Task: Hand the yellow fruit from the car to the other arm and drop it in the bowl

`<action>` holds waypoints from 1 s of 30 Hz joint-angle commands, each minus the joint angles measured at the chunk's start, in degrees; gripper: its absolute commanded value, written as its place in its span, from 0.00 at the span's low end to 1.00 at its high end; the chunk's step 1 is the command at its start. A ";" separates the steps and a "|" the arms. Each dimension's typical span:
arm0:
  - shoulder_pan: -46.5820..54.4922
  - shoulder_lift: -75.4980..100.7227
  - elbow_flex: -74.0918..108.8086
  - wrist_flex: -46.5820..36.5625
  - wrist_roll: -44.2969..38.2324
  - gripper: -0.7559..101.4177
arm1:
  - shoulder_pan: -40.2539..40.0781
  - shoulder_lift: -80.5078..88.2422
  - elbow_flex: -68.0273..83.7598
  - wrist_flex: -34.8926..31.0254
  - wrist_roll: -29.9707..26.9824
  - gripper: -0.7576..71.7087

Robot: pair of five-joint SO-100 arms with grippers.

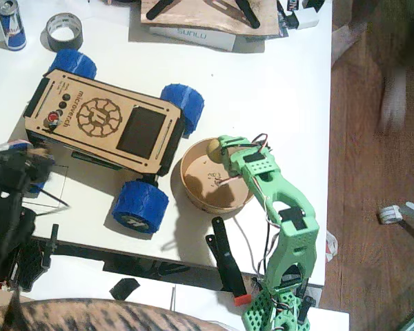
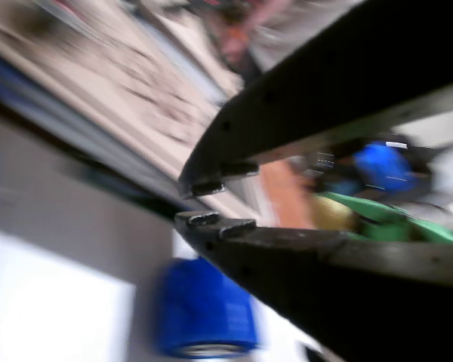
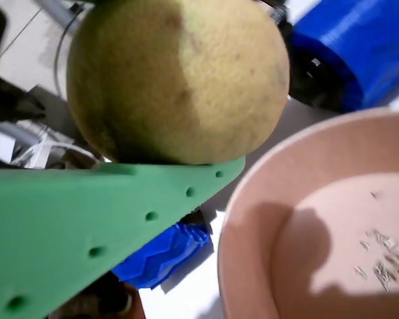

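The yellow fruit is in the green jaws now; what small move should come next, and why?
Probably shift the right gripper slightly further over the bowl, then open. In a wrist view the yellow fruit hangs beside the bowl's rim, not clearly above its inside.

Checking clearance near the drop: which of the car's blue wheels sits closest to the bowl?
The blue wheel at the car's screen end, on the far side: it sits just above the bowl's rim, nearer than the wheel at the table's front.

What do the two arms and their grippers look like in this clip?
The left arm is black, with a black gripper ending in small ridged tips. The right arm is light green plastic with black motor blocks and loose wires; its gripper is flat green, dotted with small holes.
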 commanded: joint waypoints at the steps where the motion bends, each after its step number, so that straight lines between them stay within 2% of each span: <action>1: -6.50 -3.25 -0.88 0.53 4.04 0.01 | 1.23 0.09 -5.19 1.93 1.32 0.01; 7: -6.77 -11.07 0.53 0.44 4.13 0.01 | 2.29 -0.44 -6.15 2.99 1.67 0.01; 8: -6.77 -10.02 2.29 0.70 4.13 0.01 | 2.37 -0.44 -6.06 2.99 1.67 0.04; 9: -6.77 -7.47 4.75 0.62 4.13 0.01 | 2.55 -0.35 -5.98 3.08 1.76 0.09; 10: -6.77 -3.69 7.91 0.09 4.13 0.01 | 2.55 -0.26 -5.89 3.34 1.76 0.23; 11: -6.77 1.05 11.60 -0.53 4.13 0.01 | 2.55 -0.18 -5.89 3.69 1.76 0.32; 14: -6.68 19.25 23.73 -2.81 3.78 0.01 | 2.55 0.44 -5.98 5.36 2.11 0.46; 15: -6.68 24.96 27.16 -2.02 3.52 0.01 | 2.55 0.53 -5.98 5.54 2.20 0.45; 22: -6.68 26.54 30.06 -3.25 3.87 0.01 | 1.93 2.02 -5.80 7.21 2.46 0.48; 24: -6.68 27.25 30.15 -3.08 3.96 0.01 | 1.76 2.72 -5.19 7.38 2.46 0.44; 28: -6.68 27.51 30.32 -3.34 4.04 0.01 | 1.23 5.80 -2.46 7.38 3.78 0.06; 30: -6.68 26.63 30.15 -3.87 4.04 0.01 | 0.79 9.58 0.79 7.38 4.22 0.01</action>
